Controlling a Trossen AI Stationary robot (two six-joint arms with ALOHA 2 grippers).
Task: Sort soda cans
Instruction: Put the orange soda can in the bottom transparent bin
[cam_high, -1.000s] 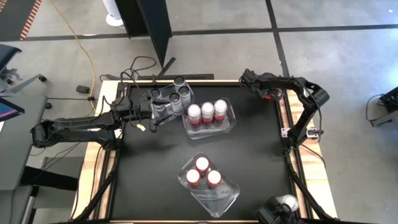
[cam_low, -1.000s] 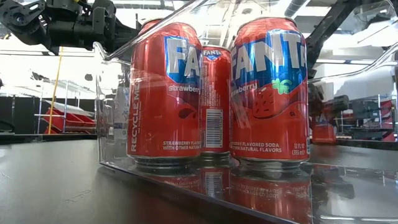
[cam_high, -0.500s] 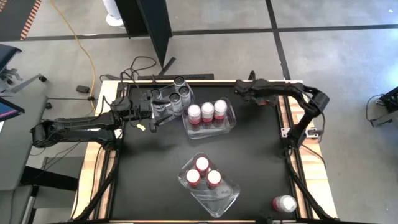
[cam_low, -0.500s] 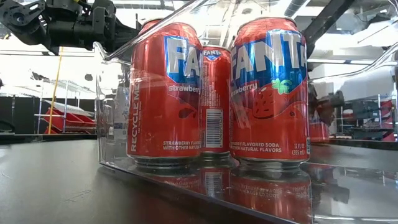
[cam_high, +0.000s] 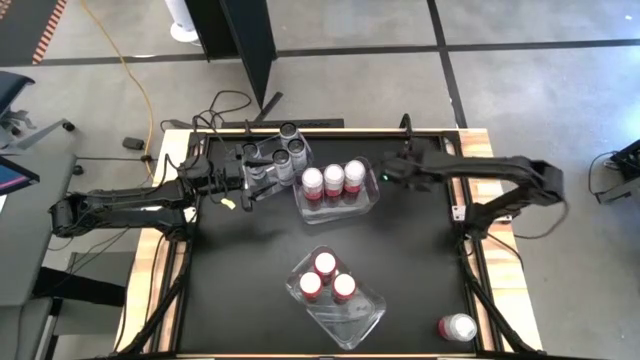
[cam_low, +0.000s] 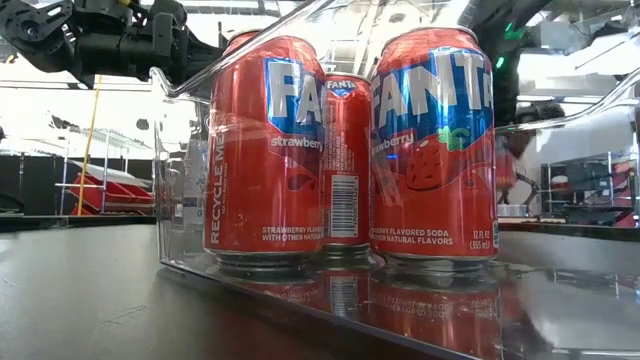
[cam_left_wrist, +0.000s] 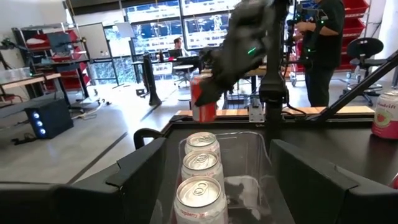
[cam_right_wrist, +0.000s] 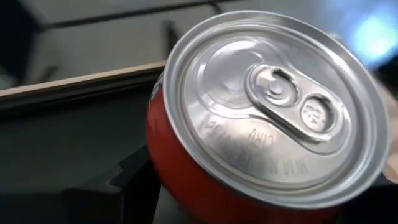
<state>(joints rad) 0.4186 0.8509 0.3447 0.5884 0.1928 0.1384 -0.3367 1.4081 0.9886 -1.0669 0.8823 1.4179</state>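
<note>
- Room: grey tiled floor (cam_high: 330, 90) around the rig; the left wrist view shows shelving, windows and a person (cam_left_wrist: 318, 46) standing well beyond the far edge.
- Surface (cam_high: 420, 260): black top with a wood-coloured border.
- Far bin (cam_high: 368, 195): clear plastic, at centre far; it holds a row of three white and red cans (cam_high: 334, 178) standing upright, seen close in the left wrist view.
- Near bin (cam_high: 360, 320): clear plastic, at centre near; three red strawberry cans (cam_high: 326, 276) stand upright in its far end.
- Left claw (cam_high: 262, 172): at the far left, just beside the far bin; its fingers are part open and hold nothing, with grey cans (cam_high: 290, 142) standing close by.
- Right claw (cam_high: 392, 172): held above the surface just right of the far bin; it grips a red can (cam_left_wrist: 204, 98), whose silver top fills the right wrist view.
- Lone can (cam_high: 458, 327): red and white, standing upright at the near right corner, well apart from both claws.
</note>
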